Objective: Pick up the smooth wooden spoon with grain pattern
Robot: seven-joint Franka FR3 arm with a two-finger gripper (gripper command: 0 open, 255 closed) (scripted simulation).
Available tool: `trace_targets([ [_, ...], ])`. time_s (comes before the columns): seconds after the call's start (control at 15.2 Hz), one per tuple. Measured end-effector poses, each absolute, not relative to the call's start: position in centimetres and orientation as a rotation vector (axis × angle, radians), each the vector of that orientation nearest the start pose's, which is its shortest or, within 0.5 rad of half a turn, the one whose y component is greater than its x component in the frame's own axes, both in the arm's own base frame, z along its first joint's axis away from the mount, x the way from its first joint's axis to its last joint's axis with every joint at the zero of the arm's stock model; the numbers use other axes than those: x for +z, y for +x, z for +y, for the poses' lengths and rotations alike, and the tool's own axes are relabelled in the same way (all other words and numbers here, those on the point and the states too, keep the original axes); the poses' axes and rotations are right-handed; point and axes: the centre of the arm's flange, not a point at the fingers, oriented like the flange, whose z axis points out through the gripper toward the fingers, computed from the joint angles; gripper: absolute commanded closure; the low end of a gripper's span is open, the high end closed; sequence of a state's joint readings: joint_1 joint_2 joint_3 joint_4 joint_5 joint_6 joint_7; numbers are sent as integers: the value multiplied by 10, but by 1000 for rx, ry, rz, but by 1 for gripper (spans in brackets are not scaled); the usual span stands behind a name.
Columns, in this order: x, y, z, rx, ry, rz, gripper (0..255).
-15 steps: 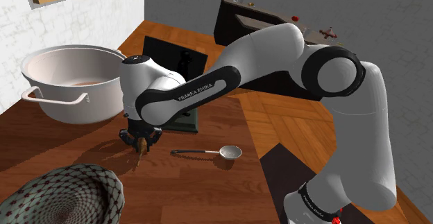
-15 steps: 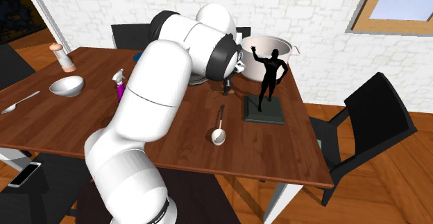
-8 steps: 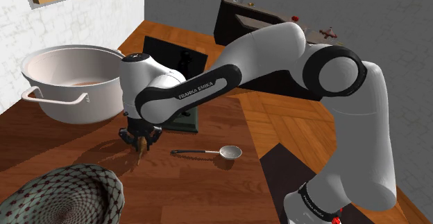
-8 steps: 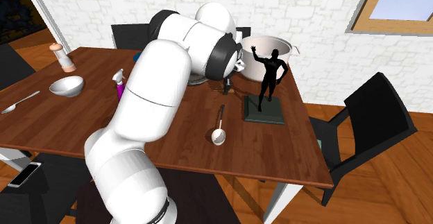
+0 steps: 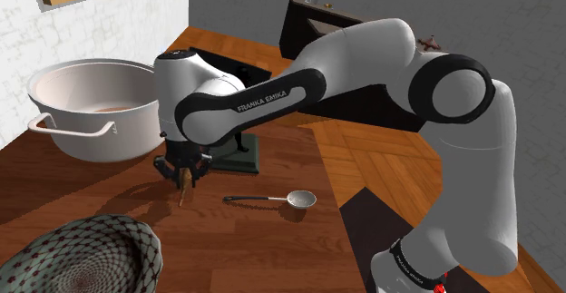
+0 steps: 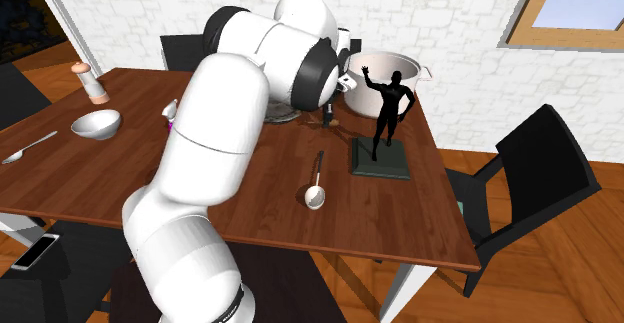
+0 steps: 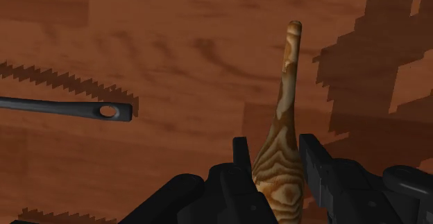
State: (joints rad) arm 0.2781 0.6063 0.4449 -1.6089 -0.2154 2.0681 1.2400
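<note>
The wooden spoon [image 7: 283,143] has a wavy grain pattern, and my gripper [image 7: 276,161] is shut on its wide end, so the handle sticks out ahead over the brown table. In the shoulder view the gripper [image 5: 185,170] hangs above the table with the spoon [image 5: 185,184] pointing down, its tip clear of the surface. In the second exterior view the gripper [image 6: 327,117] is mostly hidden behind the arm, in front of the pot.
A metal ladle [image 5: 277,199] lies on the table [image 5: 109,191] just beside the gripper. A big white pot [image 5: 87,105], a black statuette on a dark base [image 6: 385,111], a patterned bowl [image 5: 82,259], a small bowl [image 6: 96,124] and a shaker [image 6: 88,81] stand around.
The arm has risen, lifting the gripper and the wooden spoon higher off the table. The ladle has not moved.
</note>
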Motion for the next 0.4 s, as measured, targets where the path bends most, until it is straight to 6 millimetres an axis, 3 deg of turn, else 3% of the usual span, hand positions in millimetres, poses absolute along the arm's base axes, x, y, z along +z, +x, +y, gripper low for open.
trace_targets([
  [0.4, 322, 540, 410, 160, -3084, 730, 255],
])
